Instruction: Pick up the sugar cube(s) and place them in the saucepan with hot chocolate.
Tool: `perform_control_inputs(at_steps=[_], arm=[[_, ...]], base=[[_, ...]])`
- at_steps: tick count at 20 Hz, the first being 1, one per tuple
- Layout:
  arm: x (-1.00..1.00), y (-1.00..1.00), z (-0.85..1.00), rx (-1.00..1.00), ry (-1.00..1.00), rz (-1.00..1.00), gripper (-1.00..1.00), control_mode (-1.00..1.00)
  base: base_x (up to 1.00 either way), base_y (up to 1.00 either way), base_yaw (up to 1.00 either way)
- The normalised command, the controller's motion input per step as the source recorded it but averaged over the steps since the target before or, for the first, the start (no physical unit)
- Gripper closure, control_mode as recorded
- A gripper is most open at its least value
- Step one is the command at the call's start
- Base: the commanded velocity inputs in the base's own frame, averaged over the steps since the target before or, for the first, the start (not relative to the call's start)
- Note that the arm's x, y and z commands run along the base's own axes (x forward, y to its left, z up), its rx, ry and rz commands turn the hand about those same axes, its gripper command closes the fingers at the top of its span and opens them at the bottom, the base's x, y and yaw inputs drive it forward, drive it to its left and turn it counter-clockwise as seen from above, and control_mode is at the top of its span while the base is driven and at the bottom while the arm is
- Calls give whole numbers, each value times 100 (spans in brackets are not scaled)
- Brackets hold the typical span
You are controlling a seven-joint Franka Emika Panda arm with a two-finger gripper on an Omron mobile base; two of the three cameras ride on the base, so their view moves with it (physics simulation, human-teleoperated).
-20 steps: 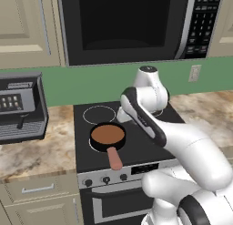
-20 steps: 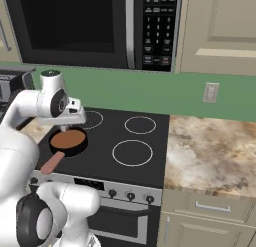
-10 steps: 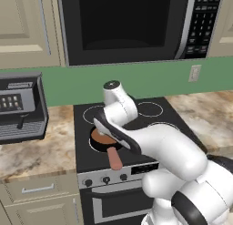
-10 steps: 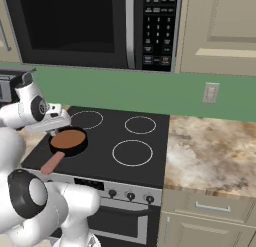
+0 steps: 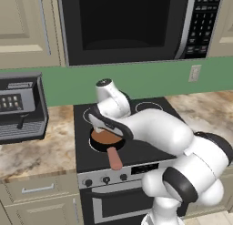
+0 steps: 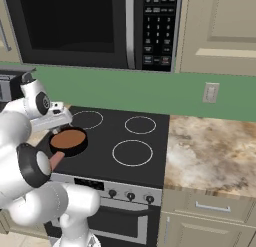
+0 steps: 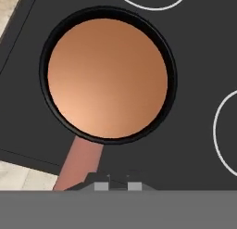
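Note:
The saucepan (image 7: 107,79) is a small round black pan full of brown hot chocolate, and it stands on the stove's front left burner. Its salmon-pink handle (image 7: 79,162) points toward the stove's front edge. My gripper (image 7: 115,183) hangs straight above the pan, near the handle's root, with its dark tips a little apart. I see nothing between the tips. In the left base view the arm bends over the saucepan (image 5: 105,137). In the right base view my hand hovers just left of the saucepan (image 6: 68,140). The sugar cube is hidden or out of view.
The black stovetop (image 6: 125,141) has white burner rings behind and to the right of the pan. A microwave (image 5: 123,23) hangs overhead. A coffee machine (image 5: 20,108) stands on the marble counter to the left. More counter (image 6: 210,146) lies to the right.
The arm has swung left across the stove, from behind the right side of the pan to directly above it. The saucepan has not moved.

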Motion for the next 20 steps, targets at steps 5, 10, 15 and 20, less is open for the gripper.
perform_control_inputs(at_steps=[5, 10, 15, 20], arm=[[33, 0, -56, 0, 0, -1, 100, -100], [34, 1, -47, 0, 7, 0, 100, -100], [41, 0, -49, 1, 15, -1, 100, -100], [13, 3, -10, 0, 0, 0, 100, -100]], base=[[0, 0, 0], [0, 0, 0], [0, 0, 0], [0, 0, 0]])
